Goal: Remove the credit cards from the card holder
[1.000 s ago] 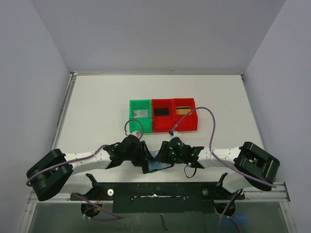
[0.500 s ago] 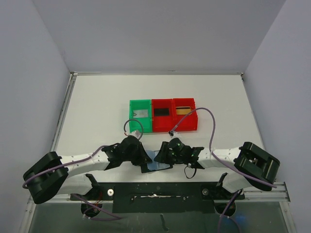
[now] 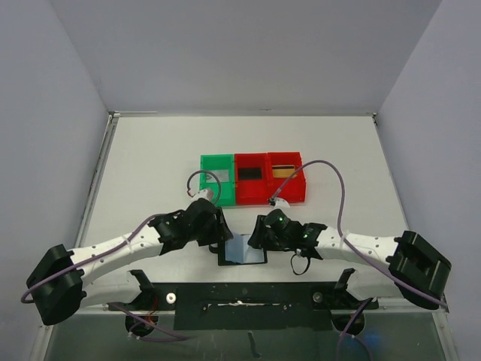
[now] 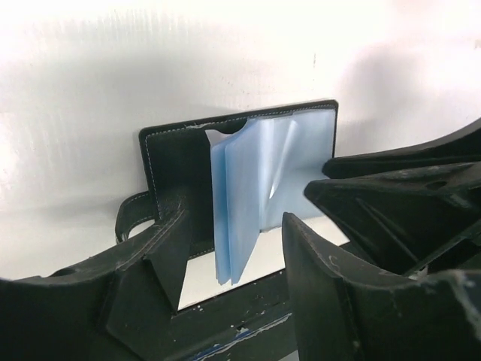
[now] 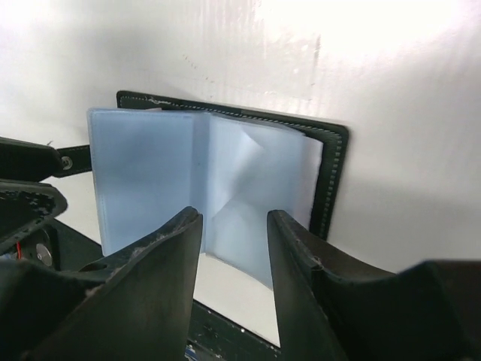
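Note:
The black card holder (image 3: 242, 251) lies open near the table's front edge, its bluish pockets (image 4: 255, 188) fanned upward. My left gripper (image 3: 219, 230) sits at its left edge and is open (image 4: 233, 226), the pocket leaves standing in the gap without touching either finger. At the holder's right edge my right gripper (image 3: 260, 234) is open too (image 5: 233, 218), with pocket leaves showing between its fingers. The pockets (image 5: 150, 173) look empty. A pale grey card (image 3: 219, 177), a black card (image 3: 249, 174) and a gold card (image 3: 283, 171) lie in the bins.
A green bin (image 3: 204, 180) and two red bins (image 3: 239, 188) (image 3: 303, 184) stand in a row at mid-table, just beyond both grippers. A black mounting rail (image 3: 240, 299) runs along the near edge, right in front of the holder. Purple cables loop above both wrists.
The holder lay flat and open between the two grippers; it still does. Both grippers have moved slightly away from me and apart, uncovering it.

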Motion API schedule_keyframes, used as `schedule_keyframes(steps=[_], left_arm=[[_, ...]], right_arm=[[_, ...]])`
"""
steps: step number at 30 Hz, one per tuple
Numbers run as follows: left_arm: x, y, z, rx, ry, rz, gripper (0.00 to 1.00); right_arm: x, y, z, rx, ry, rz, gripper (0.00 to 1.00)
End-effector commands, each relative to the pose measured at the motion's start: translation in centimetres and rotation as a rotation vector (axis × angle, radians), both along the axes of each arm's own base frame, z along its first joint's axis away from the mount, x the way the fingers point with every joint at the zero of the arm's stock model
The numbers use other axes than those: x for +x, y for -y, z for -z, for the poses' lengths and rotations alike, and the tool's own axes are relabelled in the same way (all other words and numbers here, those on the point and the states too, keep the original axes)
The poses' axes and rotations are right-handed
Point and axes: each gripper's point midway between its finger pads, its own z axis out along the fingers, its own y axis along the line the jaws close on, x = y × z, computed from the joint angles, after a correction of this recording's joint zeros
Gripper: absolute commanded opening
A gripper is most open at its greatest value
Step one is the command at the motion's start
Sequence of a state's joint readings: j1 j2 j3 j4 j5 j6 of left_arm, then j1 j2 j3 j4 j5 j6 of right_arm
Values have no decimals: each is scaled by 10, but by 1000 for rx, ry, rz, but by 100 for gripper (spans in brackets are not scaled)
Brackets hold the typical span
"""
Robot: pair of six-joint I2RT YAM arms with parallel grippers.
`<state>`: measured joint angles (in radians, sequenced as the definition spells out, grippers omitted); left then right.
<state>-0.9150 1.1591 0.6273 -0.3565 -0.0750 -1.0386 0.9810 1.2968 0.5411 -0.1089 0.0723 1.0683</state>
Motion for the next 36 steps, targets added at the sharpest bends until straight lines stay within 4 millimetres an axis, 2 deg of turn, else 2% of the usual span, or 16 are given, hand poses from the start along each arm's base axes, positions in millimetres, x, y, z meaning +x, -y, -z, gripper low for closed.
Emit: schedule_keyframes(steps=[1,4,8,15,21,26,32,36], left_arm=[[10,-8,-22,34,72,-2,51],[5,7,-24,-56,64,32,52],[-6,22,-8,-158,-2,54,52],[-15,41,12,-244,-75,82,55],[-17,69,-2,-412,-80,134,55],[-15,83,-20,-520,-62,155,55],[-14,83,-32,-547,-52,150,54],[-9,68,-31,-456,-27,102,53]], right_arm=[[24,13,-38,3,121,57,42],[28,20,-46,19,136,67,43],[28,25,-45,31,120,70,43],[19,10,-35,98,81,14,44],[6,-1,-9,84,9,-32,43],[4,-5,1,73,-11,-47,43],[5,-4,1,59,-6,-41,43],[8,-4,-6,65,14,-42,43]])
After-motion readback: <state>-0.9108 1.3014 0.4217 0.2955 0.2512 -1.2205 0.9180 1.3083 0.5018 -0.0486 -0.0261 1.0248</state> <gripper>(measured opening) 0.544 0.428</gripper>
